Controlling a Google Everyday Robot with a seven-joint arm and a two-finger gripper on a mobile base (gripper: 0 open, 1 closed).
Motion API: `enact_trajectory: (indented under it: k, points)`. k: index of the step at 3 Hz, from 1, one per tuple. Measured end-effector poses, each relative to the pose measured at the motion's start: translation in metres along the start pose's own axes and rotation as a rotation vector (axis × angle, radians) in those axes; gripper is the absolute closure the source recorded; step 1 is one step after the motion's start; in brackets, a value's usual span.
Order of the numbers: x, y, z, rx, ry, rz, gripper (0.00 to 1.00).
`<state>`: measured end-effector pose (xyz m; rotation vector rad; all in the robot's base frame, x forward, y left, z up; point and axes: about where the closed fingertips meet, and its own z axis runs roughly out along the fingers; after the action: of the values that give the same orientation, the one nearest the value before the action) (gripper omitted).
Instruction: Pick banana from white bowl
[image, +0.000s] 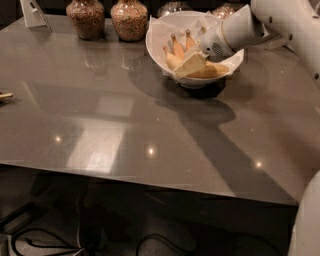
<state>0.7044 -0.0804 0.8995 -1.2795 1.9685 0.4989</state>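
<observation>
Near: bare grey tabletop (125, 130). Farther right, the white bowl (153, 40) holds the banana (216, 71). The pincer (190, 65) sits low inside the bowl; whether it is spread or pinching cannot be told. It should straddle one fruit squarely and avoid the paper lining. Beyond, to the left: glass jars (129, 20).

One gripper (192, 64) in bowl (150, 44), maybe three bananas (178, 48)

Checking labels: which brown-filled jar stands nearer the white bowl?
The right-hand jar in view, close beside the white bowl; the other jar stands further left. The gripper is inside the bowl.
</observation>
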Motion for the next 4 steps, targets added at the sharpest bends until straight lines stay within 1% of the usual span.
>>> enact_trajectory:
  k: [1, 2, 3, 4]
  points:
    - [-0.005, -0.005, 0.010, -0.007, -0.018, 0.008, 0.38]
    - [-0.006, -0.004, 0.013, -0.019, -0.020, 0.014, 0.57]
    - [-0.009, 0.000, 0.008, -0.026, -0.017, 0.009, 0.80]
    - [-0.015, 0.006, -0.007, -0.023, -0.015, -0.007, 1.00]
